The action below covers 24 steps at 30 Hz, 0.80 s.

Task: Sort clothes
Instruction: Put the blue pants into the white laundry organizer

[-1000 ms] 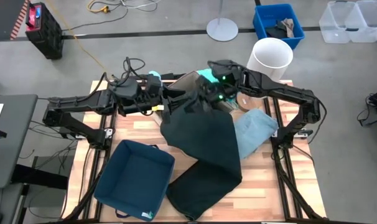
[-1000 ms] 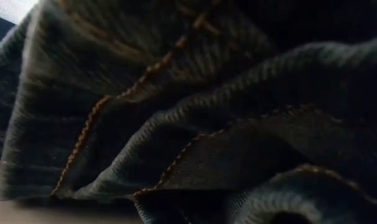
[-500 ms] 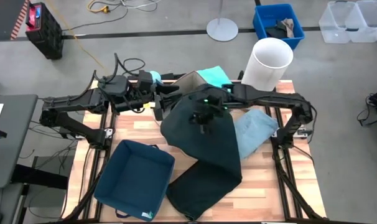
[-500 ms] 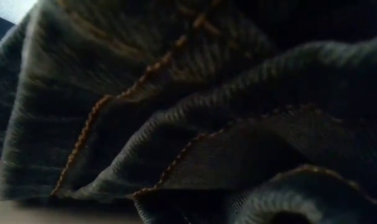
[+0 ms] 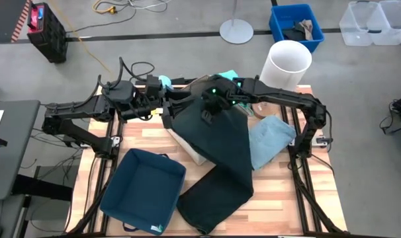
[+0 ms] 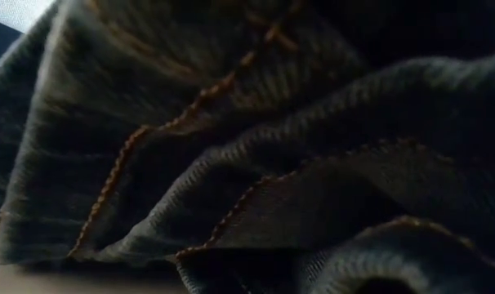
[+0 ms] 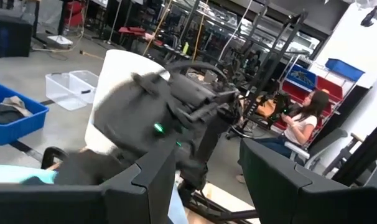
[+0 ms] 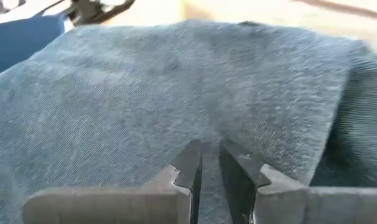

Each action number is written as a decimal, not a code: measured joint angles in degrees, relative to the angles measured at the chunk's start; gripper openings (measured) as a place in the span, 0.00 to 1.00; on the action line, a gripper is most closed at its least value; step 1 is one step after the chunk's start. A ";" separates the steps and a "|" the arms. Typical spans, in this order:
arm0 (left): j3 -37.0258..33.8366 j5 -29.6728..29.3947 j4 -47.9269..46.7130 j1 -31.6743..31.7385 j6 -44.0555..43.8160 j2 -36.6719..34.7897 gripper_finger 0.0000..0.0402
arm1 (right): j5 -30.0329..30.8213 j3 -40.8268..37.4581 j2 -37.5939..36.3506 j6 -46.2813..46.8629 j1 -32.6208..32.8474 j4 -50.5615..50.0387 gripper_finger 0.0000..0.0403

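Observation:
The dark green-black jeans (image 5: 217, 142) lie draped over the beige fabric box (image 5: 190, 151), and their lower end (image 5: 214, 198) rests on the table near its front edge. They fill the low view (image 6: 247, 147). My right gripper (image 5: 210, 109) is over their upper part, its fingers nearly together on the denim (image 8: 212, 165). My left gripper (image 5: 176, 109) is open beside the jeans' left edge, with nothing between its fingers (image 7: 207, 180). The turquoise garment (image 5: 224, 78) lies at the far edge. The pale blue garment (image 5: 270, 139) lies at the right. The black garment does not show. My right gripper holds none of the jeans' upper part (image 8: 208, 134) between its two fingers (image 8: 190, 167). The fingers come from above, pointing down. The cloth lies smooth under the fingertips, and the rest of the jeans lies over the box and the table.
A navy fabric box (image 5: 144, 188) stands open at the table's near left. A white round bin (image 5: 286, 63) stands past the far right corner, with a blue crate (image 5: 295, 25) behind it. A person (image 7: 300, 121) sits in the room beyond the table.
My right gripper has gone toward the near edge onto the jeans' middle, then back toward the far edge. The jeans' upper part has been drawn toward the far right, baring the beige box's near left corner; their lower end has stayed. My left gripper has drawn back leftward.

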 joint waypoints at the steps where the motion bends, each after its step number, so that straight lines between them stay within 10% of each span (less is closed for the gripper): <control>1: 0.00 0.02 -0.13 -0.02 -0.03 0.00 0.43 | 0.07 0.00 -0.08 0.71 -0.69 -0.15 0.20; 24: 0.00 -0.04 -0.12 -0.07 -0.22 0.02 0.43 | -7.57 5.40 -1.28 -10.26 0.00 -2.21 0.20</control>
